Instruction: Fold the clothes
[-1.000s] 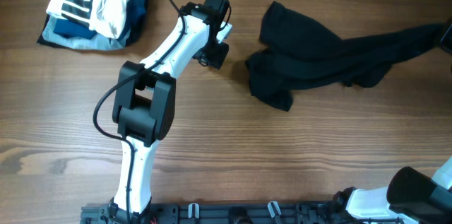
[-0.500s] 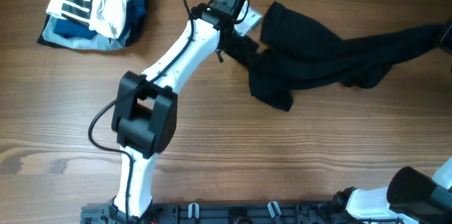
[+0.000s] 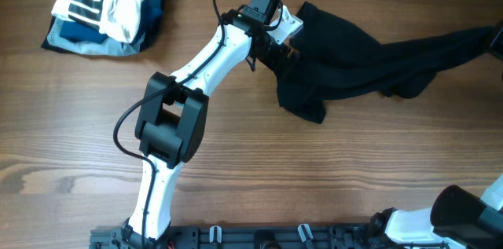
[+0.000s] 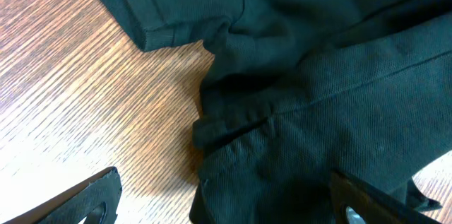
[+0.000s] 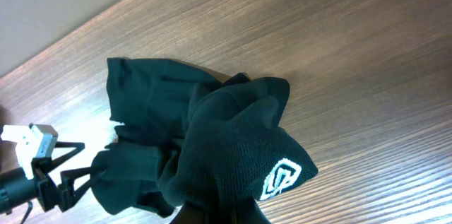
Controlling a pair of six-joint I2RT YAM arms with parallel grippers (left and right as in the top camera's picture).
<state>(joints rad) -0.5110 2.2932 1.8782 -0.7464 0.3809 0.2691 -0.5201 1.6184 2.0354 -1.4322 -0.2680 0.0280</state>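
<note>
Nearest the base rail, the right arm (image 3: pixel 464 216) is only partly in frame, with bare wood table (image 3: pixel 314 178) in front of it. The left arm (image 3: pixel 169 119) reaches across the table to the left end of the clothes (image 3: pixel 354 53), 1 black garment lying rumpled and strung out in a long band toward the right edge, not yet flattened. The left gripper (image 4: pixel 227 199) hovers just above that bunched left end, its 2 fingers (image 4: pixel 88 194) spread wide with nothing between them. A stitched hem (image 4: pixel 169 37) lies just ahead on the wood. The right gripper's jaws are hidden under cloth in its wrist view; they are pressed together, and I judge them to be pinching the bunch that carries the light logo (image 5: pixel 282 177). In the far left corner, a stack of striped, white and blue garments (image 3: pixel 106 5) sits well apart. Step in hand, as I read it: take the left edge so both arms can spread the piece flat before any fold. To do it well, come down over the hem rather than the thick bunch and take 1 layer only. Close fully before pulling, then draw away from the right arm, low over the wood, until the slack is gone.
</note>
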